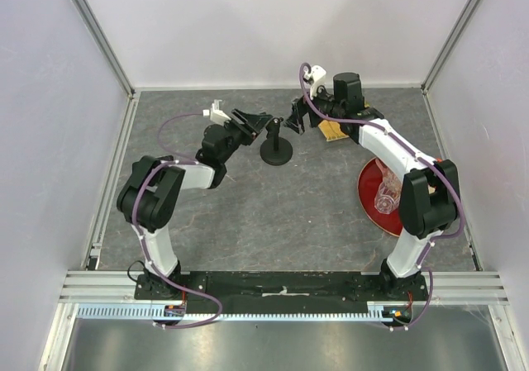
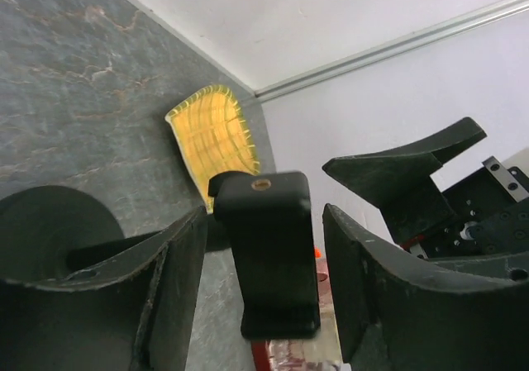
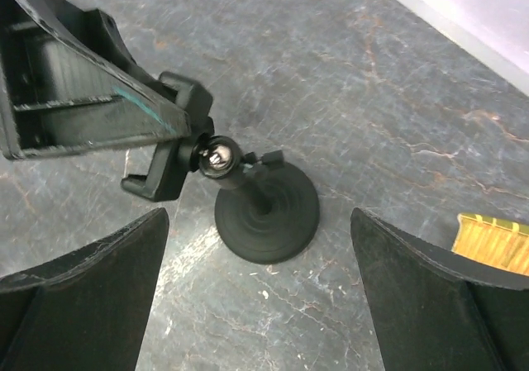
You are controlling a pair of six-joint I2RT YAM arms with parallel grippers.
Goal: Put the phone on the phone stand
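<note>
The phone showed in none of the views, so I could not tell where it lay. The phone stand stood upright on the desk. Its cradle sat between the fingers of the left hand, parted with a gap on either side. The right hand hung wide and empty just beside. The step looked like setting the cradle. Next, the phone needed gripping.
</note>
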